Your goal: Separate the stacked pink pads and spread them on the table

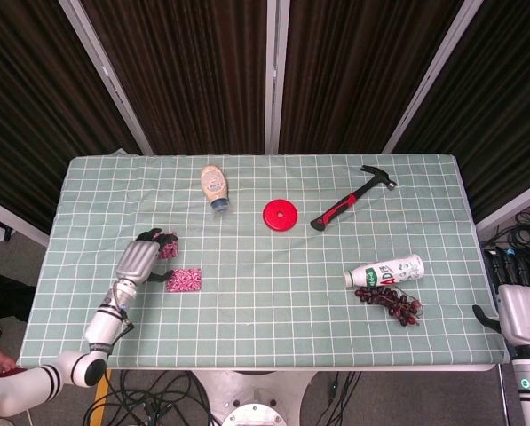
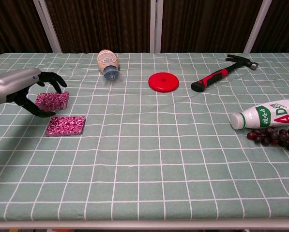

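- While the table [image 2: 149,159] carries both pads at its 9 o'clock side, the left hand [image 2: 19,87] grasps the far pink pad [image 2: 52,100] in its fingers [image 2: 54,79].
- The right hand [image 1: 524,312] sits off the table's edge at 4 o'clock; its fingers are spread open.
- The second pink pad [image 2: 65,125] lies flat, just beside the first at its 5 o'clock.

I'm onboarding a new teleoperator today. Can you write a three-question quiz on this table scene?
1. True or false: the two pink pads are stacked.
2. Which lies nearest the white bottle: A) hammer B) grapes C) red disc?
3. Fill in: the left hand has its fingers curled around the ____ pad.

Key: 1 false, they lie apart; 2 B; 3 far.
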Available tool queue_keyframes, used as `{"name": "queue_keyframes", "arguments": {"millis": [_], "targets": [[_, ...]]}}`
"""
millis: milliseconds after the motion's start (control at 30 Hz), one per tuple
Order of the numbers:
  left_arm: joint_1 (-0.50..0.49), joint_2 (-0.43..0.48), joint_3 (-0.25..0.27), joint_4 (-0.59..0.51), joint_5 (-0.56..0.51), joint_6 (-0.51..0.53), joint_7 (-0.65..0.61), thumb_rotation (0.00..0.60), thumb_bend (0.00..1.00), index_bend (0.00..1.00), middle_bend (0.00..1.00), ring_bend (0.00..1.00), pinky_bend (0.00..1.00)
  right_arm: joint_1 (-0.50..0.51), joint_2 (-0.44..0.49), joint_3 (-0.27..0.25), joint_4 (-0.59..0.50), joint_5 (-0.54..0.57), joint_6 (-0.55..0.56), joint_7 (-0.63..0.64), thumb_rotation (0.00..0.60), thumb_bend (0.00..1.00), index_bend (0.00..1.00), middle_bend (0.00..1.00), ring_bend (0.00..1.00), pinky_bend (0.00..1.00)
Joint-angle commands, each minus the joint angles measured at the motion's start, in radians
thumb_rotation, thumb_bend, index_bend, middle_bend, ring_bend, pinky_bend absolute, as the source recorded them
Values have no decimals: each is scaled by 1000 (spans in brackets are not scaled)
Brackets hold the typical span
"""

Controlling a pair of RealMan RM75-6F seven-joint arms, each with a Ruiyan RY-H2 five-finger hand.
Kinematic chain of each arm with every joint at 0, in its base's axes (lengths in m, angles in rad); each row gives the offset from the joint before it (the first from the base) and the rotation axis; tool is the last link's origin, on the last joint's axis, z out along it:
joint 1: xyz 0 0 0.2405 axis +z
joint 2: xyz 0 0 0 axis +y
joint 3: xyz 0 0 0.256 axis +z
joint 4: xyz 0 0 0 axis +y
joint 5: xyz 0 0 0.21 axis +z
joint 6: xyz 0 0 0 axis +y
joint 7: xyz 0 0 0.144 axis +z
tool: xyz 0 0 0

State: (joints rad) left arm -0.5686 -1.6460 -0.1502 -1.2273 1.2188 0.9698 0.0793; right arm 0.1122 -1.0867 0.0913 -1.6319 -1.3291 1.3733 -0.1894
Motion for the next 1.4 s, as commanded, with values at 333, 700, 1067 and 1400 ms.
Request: {"name": "queue_keyframes", "arguments": {"millis": [333,700,1067,1400], "targets": [[19,22,31,-196,-118,10,203,600,202,225,286,101,178,-2,0,0,10,3,-2,12,600,146,0,0,0,0],[31,-40,38,-149,-101,72,228,600,197,217,280,101,178,-1,-5,-1,26,9,-10,26,600,147,0,0,0,0],[37,-63,42,-124,-113,71,244,600,196,217,281,101,178,-2,-4,-1,26,8,-9,28,600,147,0,0,0,0],[40,-79,41,-102,-109,71,241,600,198,219,297,101,178,-1,-4,-1,28,11,-14,29,600,147,0,0,0,0]]}}
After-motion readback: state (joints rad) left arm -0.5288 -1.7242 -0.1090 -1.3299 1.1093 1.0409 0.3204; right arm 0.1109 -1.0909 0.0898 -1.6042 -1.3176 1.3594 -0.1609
